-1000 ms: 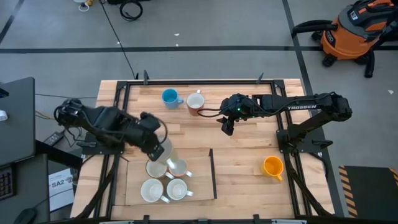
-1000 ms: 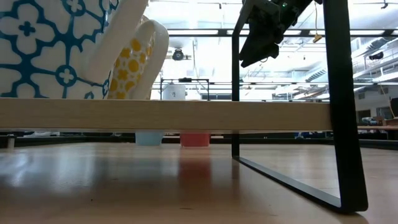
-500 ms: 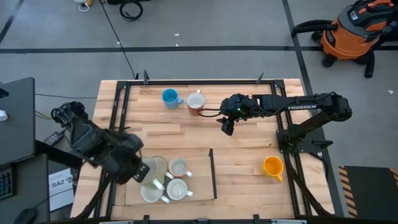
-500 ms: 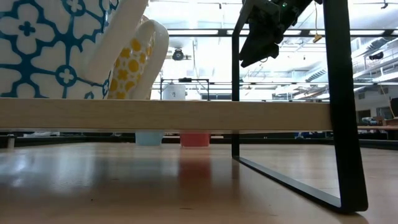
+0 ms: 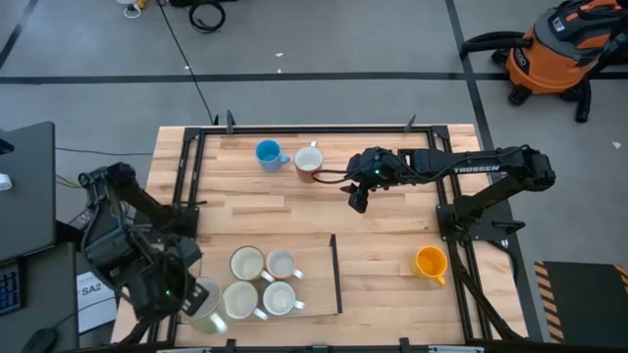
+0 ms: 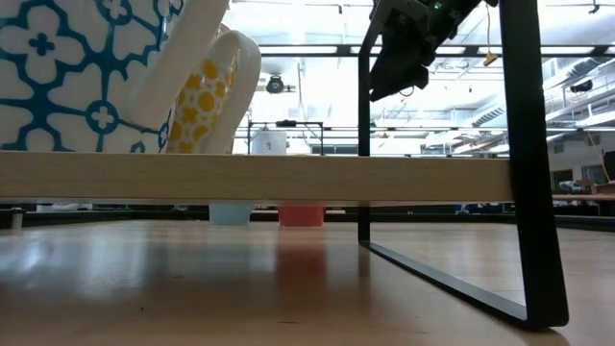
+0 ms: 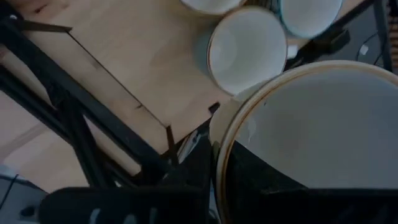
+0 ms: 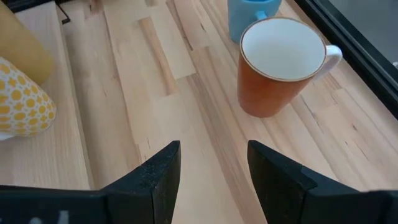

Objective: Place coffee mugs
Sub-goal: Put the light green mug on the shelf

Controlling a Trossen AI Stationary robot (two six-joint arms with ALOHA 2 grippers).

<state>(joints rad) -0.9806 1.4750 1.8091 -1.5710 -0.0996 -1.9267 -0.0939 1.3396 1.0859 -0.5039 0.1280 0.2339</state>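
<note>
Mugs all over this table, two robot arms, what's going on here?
The robot is placing coffee mugs. The left gripper, at the table's near left corner, is shut on a pale mug, beside four pale mugs grouped on a thin board. The right gripper hovers open and empty over the far middle, facing a reddish-brown mug and a blue mug. An orange-yellow mug sits alone on the right.

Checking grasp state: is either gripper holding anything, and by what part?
Left gripper is shut on a pale mug, apparently at its rim. Right gripper is open, holding nothing.
</note>
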